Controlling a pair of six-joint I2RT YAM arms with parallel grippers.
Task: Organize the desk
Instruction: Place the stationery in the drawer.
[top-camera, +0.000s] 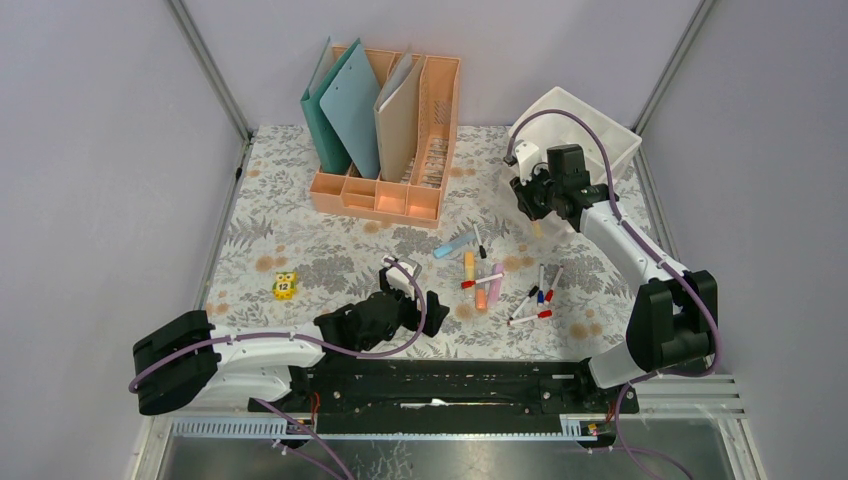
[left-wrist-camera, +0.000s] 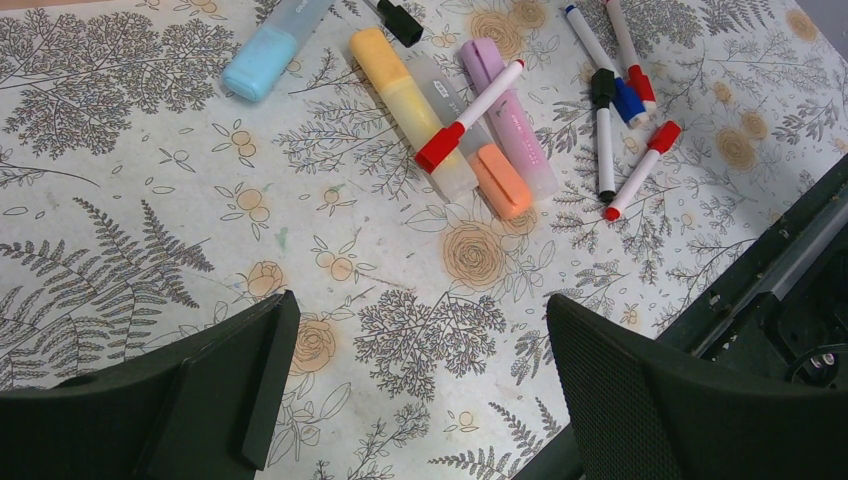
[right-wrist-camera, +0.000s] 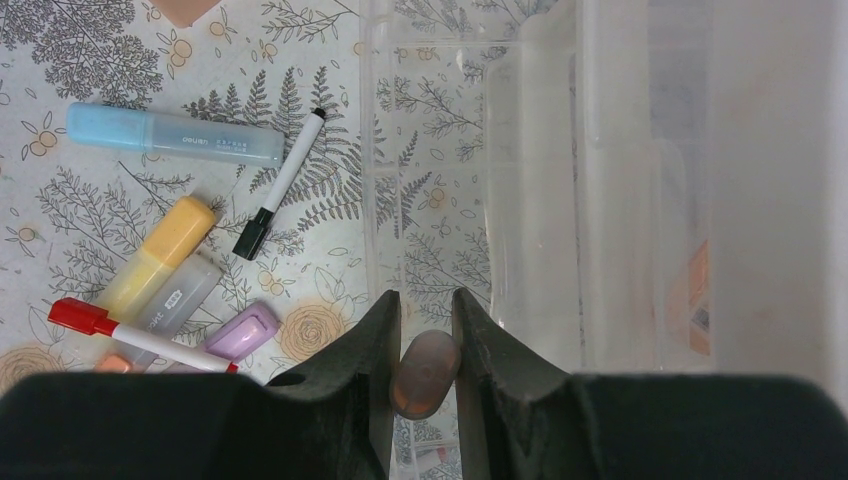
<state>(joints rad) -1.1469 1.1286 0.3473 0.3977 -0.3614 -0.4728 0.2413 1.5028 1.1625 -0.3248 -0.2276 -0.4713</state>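
Observation:
The desk (top-camera: 300, 230) wears a white-grey cloth with ferns and orange flowers. My right gripper (right-wrist-camera: 425, 310) is shut on an orange highlighter (right-wrist-camera: 425, 375), seen end-on between the fingers. It hangs at the near left edge of the white translucent bin (top-camera: 600, 130), whose wall (right-wrist-camera: 540, 150) fills the right wrist view. My left gripper (left-wrist-camera: 420, 320) hovers open and low over bare cloth (left-wrist-camera: 130, 200) near the front edge. It holds nothing. Beyond it lie several pens: a yellow highlighter (left-wrist-camera: 395, 85), a purple one (left-wrist-camera: 505, 110) and a red-capped marker (left-wrist-camera: 470, 115).
A peach file rack (top-camera: 440, 120) with teal and beige folders stands at the back centre. A small yellow owl figure (top-camera: 285, 286) sits at the front left. A blue highlighter (right-wrist-camera: 170, 135) and a black-capped pen (right-wrist-camera: 285, 185) lie left of the bin. Thin markers (left-wrist-camera: 610, 110) are scattered right of the pile.

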